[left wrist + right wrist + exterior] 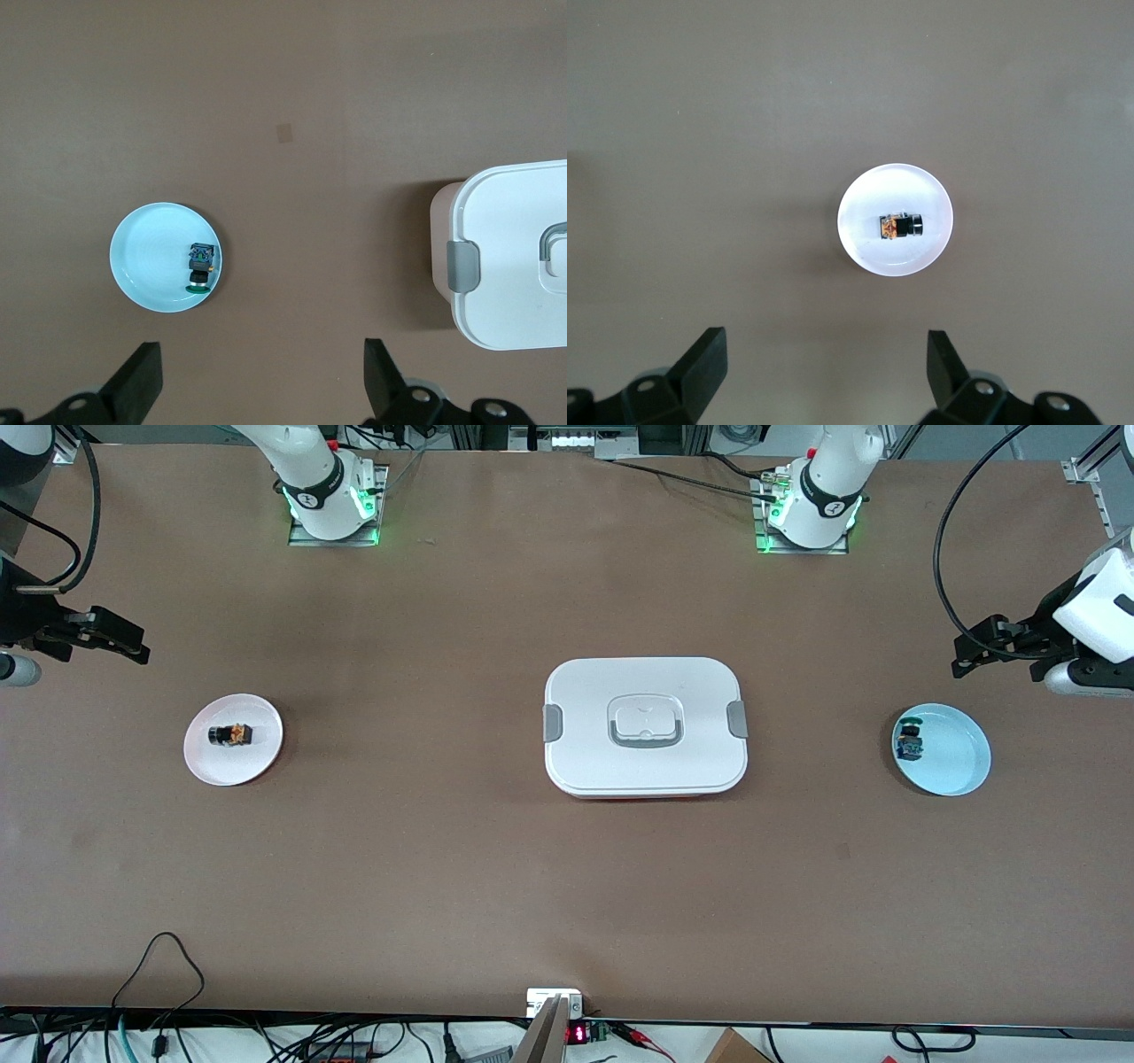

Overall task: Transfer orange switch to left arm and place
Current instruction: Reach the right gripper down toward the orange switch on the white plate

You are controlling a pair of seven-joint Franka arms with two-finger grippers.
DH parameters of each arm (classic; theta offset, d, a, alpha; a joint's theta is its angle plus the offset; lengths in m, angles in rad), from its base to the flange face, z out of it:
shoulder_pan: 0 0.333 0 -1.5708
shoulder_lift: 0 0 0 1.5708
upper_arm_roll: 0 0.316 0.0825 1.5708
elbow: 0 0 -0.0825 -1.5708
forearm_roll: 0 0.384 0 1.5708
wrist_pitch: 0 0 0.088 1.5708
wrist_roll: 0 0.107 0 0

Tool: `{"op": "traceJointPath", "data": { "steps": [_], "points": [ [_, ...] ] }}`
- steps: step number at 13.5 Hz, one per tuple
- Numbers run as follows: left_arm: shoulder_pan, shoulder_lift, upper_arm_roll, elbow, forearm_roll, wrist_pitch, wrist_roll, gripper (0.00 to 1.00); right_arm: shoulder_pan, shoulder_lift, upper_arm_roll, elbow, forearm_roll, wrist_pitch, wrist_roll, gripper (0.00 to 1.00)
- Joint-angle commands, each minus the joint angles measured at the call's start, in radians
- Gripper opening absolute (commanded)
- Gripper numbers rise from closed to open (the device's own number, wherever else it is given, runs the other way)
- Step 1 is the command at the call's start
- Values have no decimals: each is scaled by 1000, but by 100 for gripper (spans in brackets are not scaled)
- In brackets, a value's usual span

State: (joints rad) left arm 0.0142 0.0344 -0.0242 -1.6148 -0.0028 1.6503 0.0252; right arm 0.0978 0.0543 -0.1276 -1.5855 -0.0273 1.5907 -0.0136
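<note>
Orange switch [232, 735] lies on pink plate [213, 766], well apart from box [645, 726], toward right arm's end of surface [443, 868]. Box at surface centre, lid on. Blue-green part [909, 744] on blue plate [961, 766], toward left arm's end. Right hand [133, 646] spread, empty, raised near pink plate. Left hand [966, 660] spread, empty, raised near blue plate.

Table [443, 850]: plain brown. Box [645, 726]: white with grey side clips and a thin red edge at its base. Orange switch [231, 735]: black with an orange section, on a pale pink plate [213, 766]. Second small part [909, 742]: black with blue and green, on a light blue plate [961, 766]. Arms white, dark-banded; grippers black.
</note>
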Motion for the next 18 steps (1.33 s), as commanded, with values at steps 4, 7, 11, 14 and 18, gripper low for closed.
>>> {"op": "traceJointPath", "data": {
  "steps": [4,7,11,14,18],
  "points": [
    [0,16,3,29,-2,-18,-13,100,-4,-1,2,13,9,-64,-11,100],
    [1,16,3,29,-3,-18,-11,100,-6,31,2,13,1,-57,-11,100],
    [1,16,4,29,-3,-17,-11,100,-10,75,2,13,9,-45,-11,100],
    [3,16,4,29,-3,-18,-11,100,-23,96,2,13,10,-44,-6,100],
    [1,16,4,29,-3,-18,-13,100,-16,116,2,13,6,-26,6,100]
  ]
}}
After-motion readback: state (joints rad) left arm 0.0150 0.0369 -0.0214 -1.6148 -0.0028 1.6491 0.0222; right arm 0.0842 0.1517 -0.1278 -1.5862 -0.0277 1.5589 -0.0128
